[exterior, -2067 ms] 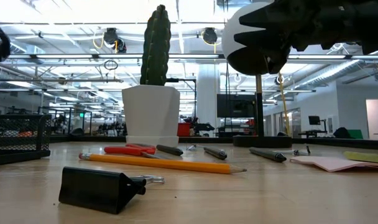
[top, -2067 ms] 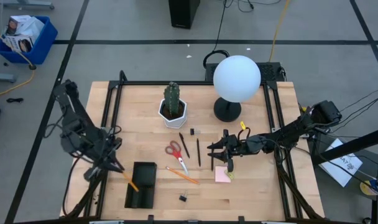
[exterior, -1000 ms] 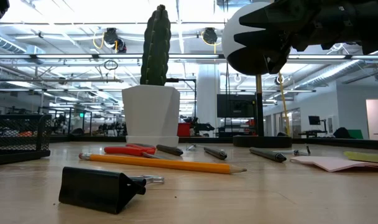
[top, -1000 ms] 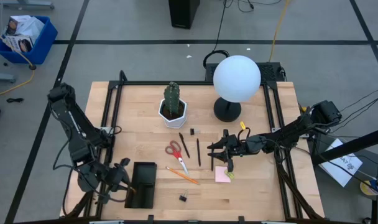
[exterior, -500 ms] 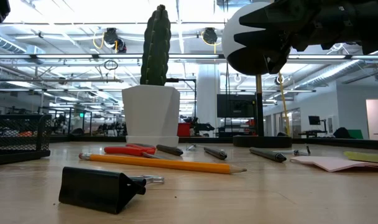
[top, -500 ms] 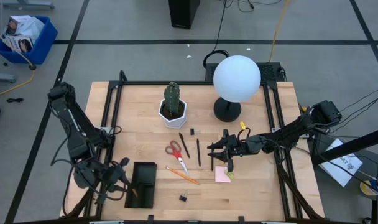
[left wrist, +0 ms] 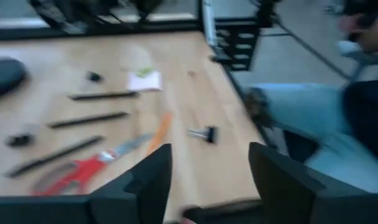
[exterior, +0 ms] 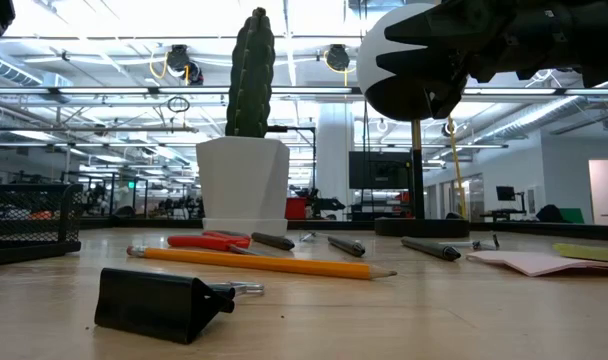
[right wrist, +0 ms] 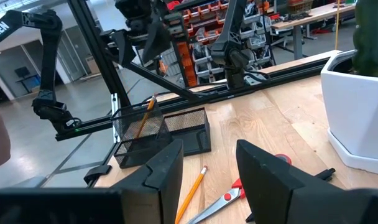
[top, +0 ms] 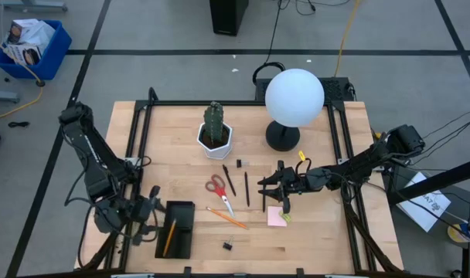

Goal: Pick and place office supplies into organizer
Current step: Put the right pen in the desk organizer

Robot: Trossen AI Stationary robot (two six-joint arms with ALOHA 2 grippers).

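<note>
Seemingly at the release step: left gripper [top: 150,210] spread wide and empty just beside the organizer [top: 181,205], one orange pencil [top: 169,235] lodged inside; right gripper [top: 266,188] parted, holding nothing, hovering near the pens [top: 229,179]. Next, probably, reaching for the loose pencil [top: 227,218] or scissors [top: 217,188], with a low approach in line with the item. Only from the right wrist view: stowed pencil leaning in a mesh cup, merely a streak from above.

**Supplies and organizer on the counter**

The black mesh organizer [top: 175,229] stands near left, with one orange pencil [top: 168,236] leaning inside. Red-handled scissors [top: 218,189], three dark pens [top: 229,180], another pencil [top: 226,218], a pink pad [top: 277,217] and a black clip [top: 228,245] lie to its right.
</note>
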